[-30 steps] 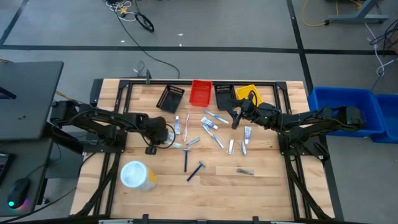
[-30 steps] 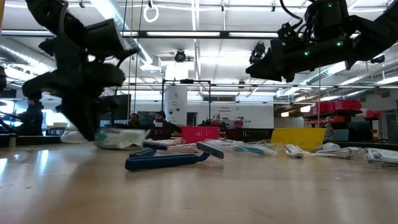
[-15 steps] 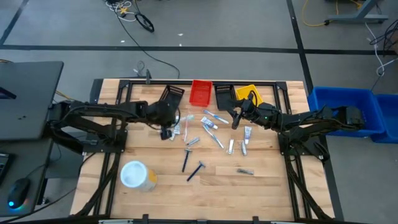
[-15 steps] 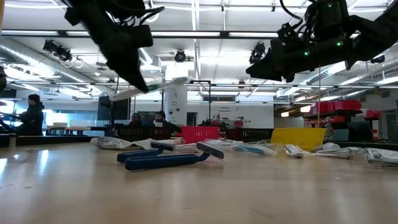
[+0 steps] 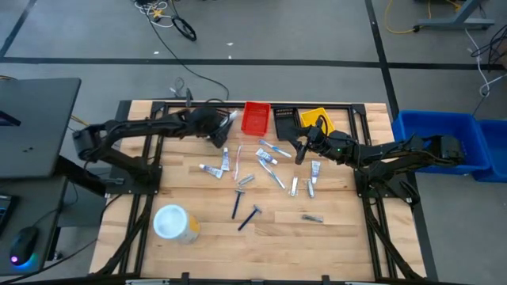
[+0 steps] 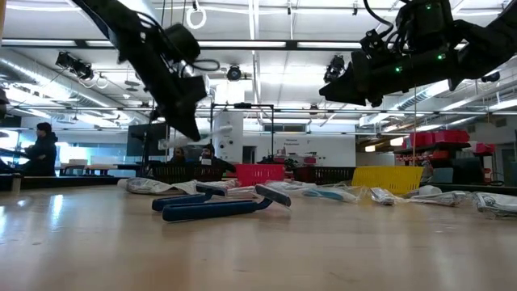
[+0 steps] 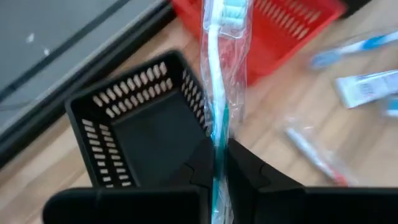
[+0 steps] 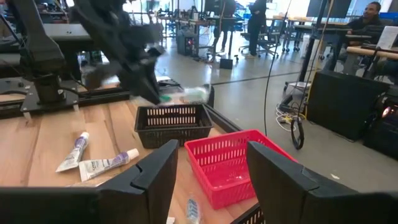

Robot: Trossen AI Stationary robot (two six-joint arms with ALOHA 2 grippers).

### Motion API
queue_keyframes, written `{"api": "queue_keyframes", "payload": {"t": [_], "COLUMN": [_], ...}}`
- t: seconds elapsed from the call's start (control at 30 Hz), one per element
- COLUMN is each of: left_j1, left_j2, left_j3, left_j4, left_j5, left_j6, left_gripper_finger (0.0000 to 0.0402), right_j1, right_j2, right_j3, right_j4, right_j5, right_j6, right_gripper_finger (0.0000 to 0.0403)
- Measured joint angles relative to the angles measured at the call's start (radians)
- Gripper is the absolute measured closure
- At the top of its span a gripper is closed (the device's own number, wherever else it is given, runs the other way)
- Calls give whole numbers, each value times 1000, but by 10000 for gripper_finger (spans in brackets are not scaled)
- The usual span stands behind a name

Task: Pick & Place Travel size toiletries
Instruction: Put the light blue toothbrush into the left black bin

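Observation:
My left gripper (image 5: 219,129) (image 7: 219,177) is shut on a toothbrush in a clear wrapper (image 7: 219,87), raised above the left black basket (image 7: 146,134) (image 5: 214,127) at the table's far side. My right gripper (image 5: 299,152) (image 8: 211,180) hangs open above the table, over the right part of the scattered toiletries. These lie flat on the wood: white tubes (image 5: 210,169), toothbrushes (image 5: 275,148), dark razors (image 5: 236,203), silvery sachets (image 5: 295,186). My left gripper pinches the wrapped toothbrush between its two fingers at the green handle end (image 7: 217,146). The fingers lie along it and slant downward from the table's left. The brush head (image 7: 233,9) sticks out beyond the fingertips. The toothbrush is lifted clear, over the black basket.
A red basket (image 5: 255,117), a second black basket (image 5: 285,123) and a yellow basket (image 5: 314,119) stand along the far edge. A white-lidded tub (image 5: 173,222) sits near the left front. A blue bin (image 5: 444,138) stands off the table's right side.
My left gripper has risen from the table with the wrapped toothbrush and moved toward the far edge, ending over the left black basket. A white tube stays where the gripper was.

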Motion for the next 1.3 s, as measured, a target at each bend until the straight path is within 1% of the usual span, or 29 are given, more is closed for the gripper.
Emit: {"api": "queue_keyframes", "payload": {"t": [0.13, 0.27, 0.47, 0.57, 0.7, 0.87, 1.07, 1.2, 1.3], "left_j1": [61, 96, 105, 105, 105, 105, 103, 103, 103], "left_j2": [74, 115, 125, 125, 134, 161, 206, 206, 206], "left_j3": [0, 0, 0, 0, 0, 0, 0, 0, 0], "left_j4": [28, 25, 91, 112, 105, 97, 97, 90, 51], "left_j5": [14, 15, 14, 8, -12, -11, -11, 3, 14], "left_j6": [2, 0, -1, -17, 10, 10, 1, -20, -19], "left_gripper_finger": [377, 375, 377, 371, 362, 364, 358, 343, 325], "right_j1": [0, 0, 0, 0, 0, 0, 0, 0, 0], "right_j2": [0, 0, 0, 0, 0, 0, 0, 0, 0], "right_j3": [0, 0, 0, 0, -1, -1, -1, -1, -1], "right_j4": [0, 0, -2, -15, -23, -23, -23, -23, -23], "right_j5": [0, 0, 0, 0, 0, 0, 0, 0, 0], "right_j6": [0, 0, 0, 0, 11, 12, 12, 12, 12], "right_gripper_finger": [199, 208, 225, 230, 234, 238, 224, 207, 194]}}
